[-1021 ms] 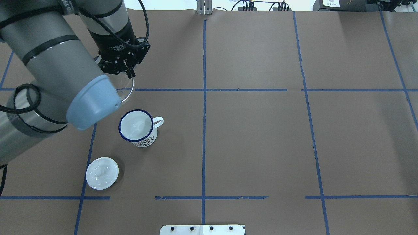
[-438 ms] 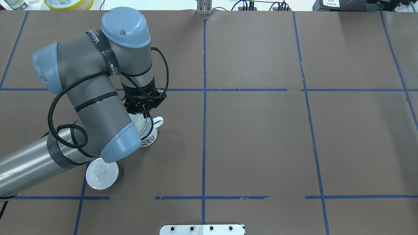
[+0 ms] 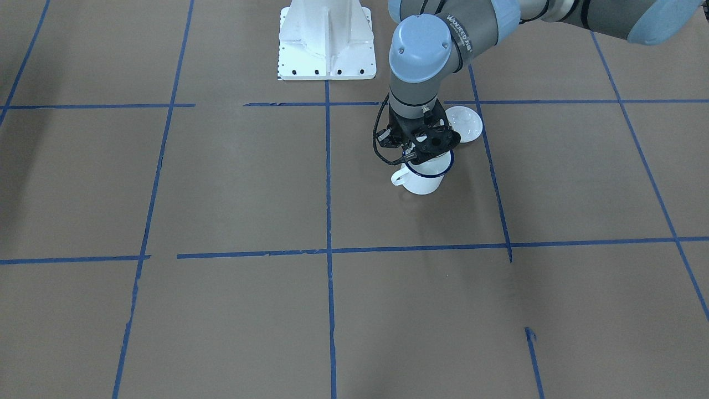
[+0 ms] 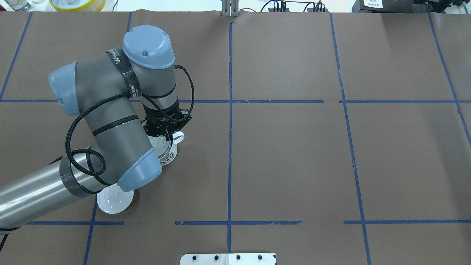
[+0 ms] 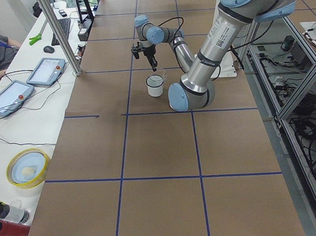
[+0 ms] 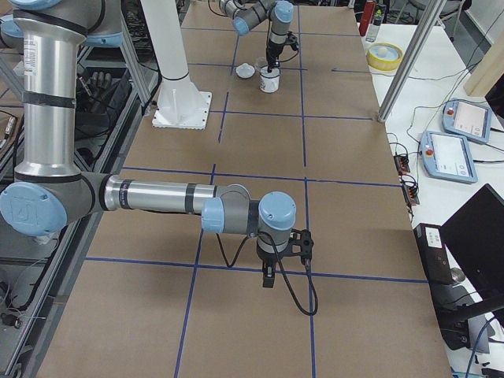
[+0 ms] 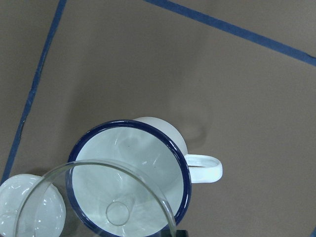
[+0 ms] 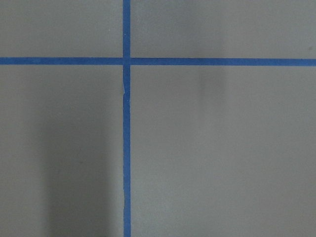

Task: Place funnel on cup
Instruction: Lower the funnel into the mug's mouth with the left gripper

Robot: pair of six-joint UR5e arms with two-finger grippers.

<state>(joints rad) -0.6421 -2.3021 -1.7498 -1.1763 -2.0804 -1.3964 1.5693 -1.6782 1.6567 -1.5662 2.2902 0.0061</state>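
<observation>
The cup, a white enamel mug with a dark blue rim, stands on the brown table; it also shows in the front view and, half hidden by the arm, in the overhead view. My left gripper is shut on the clear funnel and holds it just above the cup. In the left wrist view the spout hangs over the cup's opening and the wide rim overlaps the cup's near edge. My right gripper hovers over the table far from the cup; it is open.
A round white knobbed lid lies on the table beside the cup, partly under my left elbow. The white robot base stands behind. A yellow bowl sits off the far left edge. Blue tape lines cross the table.
My left arm has carried the funnel from beyond the cup toward me until it is over the cup. The cup and the lid have not moved.
</observation>
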